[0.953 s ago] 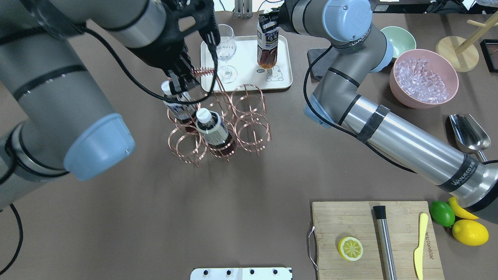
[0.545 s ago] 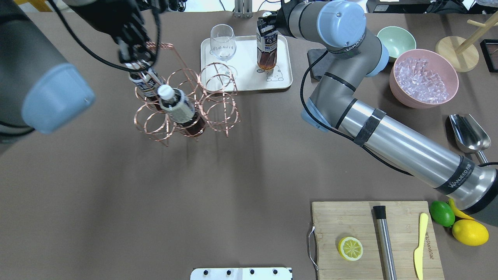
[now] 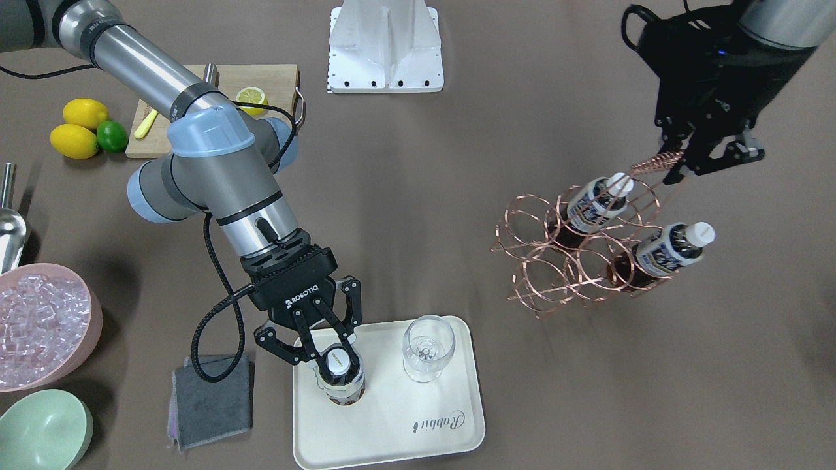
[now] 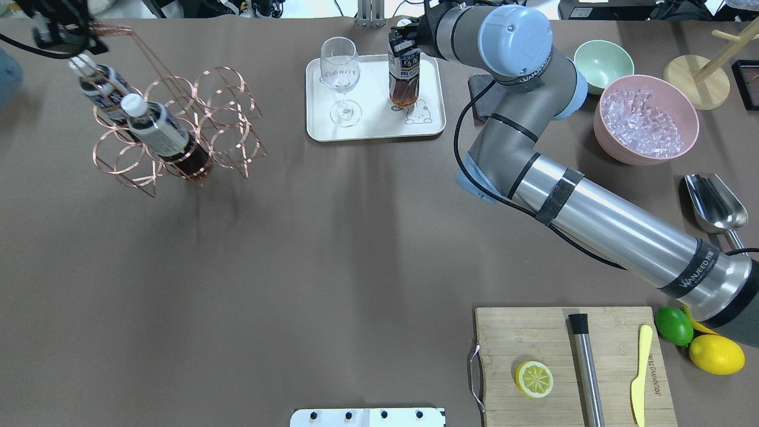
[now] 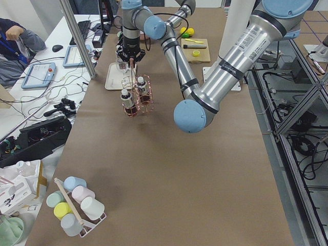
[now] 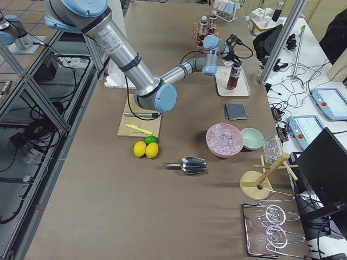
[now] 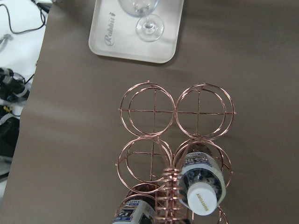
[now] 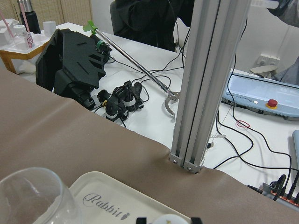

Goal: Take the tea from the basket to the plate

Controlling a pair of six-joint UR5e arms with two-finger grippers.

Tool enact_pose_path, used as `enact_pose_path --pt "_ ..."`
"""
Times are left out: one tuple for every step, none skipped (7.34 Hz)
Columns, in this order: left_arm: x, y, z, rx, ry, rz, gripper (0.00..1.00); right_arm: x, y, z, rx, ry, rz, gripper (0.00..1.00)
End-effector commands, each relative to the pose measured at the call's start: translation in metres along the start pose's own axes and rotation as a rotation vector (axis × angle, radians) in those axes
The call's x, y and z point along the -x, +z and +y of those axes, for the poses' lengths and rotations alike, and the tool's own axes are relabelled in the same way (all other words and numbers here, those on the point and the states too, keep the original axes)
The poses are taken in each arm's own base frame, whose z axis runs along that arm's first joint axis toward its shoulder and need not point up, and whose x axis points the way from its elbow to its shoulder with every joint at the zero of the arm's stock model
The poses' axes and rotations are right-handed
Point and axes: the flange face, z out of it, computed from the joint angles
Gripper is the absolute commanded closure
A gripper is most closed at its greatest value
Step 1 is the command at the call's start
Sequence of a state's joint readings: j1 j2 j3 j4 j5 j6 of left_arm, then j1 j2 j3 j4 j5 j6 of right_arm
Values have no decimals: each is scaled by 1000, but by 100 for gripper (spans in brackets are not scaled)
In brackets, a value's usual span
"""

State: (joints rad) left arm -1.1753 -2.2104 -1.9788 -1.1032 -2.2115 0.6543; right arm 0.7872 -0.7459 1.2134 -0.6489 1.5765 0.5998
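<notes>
Right gripper [image 3: 334, 362] clamped on neck of small clear white-capped tea bottle [image 3: 343, 388]. Bottle upright on cream rectangular plate [image 3: 424, 424], likely steadied before release. Left gripper [image 3: 678, 168] clenched on coiled handle of copper wire basket [image 3: 575, 258], keeping it aside, tilted.

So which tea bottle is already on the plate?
The tea standing on the plate beside the glass; the other two sit in the basket.
</notes>
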Motion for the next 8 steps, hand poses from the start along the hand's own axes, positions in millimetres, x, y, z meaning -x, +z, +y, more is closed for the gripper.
enact_pose_path --pt "32 -6 83 62 -102 -22 100 0 0 0 -4 1 0 100" --pt "39 -5 113 85 -104 -24 100 0 0 1 -2 0 0 100" --pt "42 -2 140 103 -141 -21 100 1 3 6 -3 -1 12 100" --pt "44 2 164 125 -113 -13 100 4 4 9 -1 -3 14 100" --pt "45 9 185 144 -83 2 100 5 4 9 -1 -3 12 100" --pt "49 14 199 152 -57 4 100 6 4 10 -4 -3 15 100" --pt "56 18 217 177 11 -20 100 6 4 10 -4 -2 15 100" --pt "68 27 231 179 79 -22 100 7 5 11 -6 -2 18 58"
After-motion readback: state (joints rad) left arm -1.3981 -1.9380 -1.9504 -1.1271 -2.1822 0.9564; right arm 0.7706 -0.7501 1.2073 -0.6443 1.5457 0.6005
